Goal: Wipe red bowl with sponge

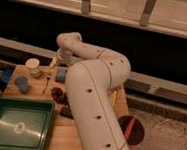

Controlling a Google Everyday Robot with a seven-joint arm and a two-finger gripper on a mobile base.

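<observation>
The red bowl [133,130] sits low at the right, by the table's right edge, partly hidden by my white arm. My gripper [56,61] is at the far back of the table, left of centre and far from the bowl, mostly hidden by the wrist. A small yellowish piece [52,61] shows at its tip; I cannot tell whether it is the sponge or whether it is held. A blue block [61,74] lies on the table just below the gripper.
A green tray [16,126] fills the front left. A white cup [33,63], a blue cup [21,84], a utensil [46,82], a dark red clump [59,93] and a brown item [66,112] lie on the wooden table [70,137]. A dark wall runs behind.
</observation>
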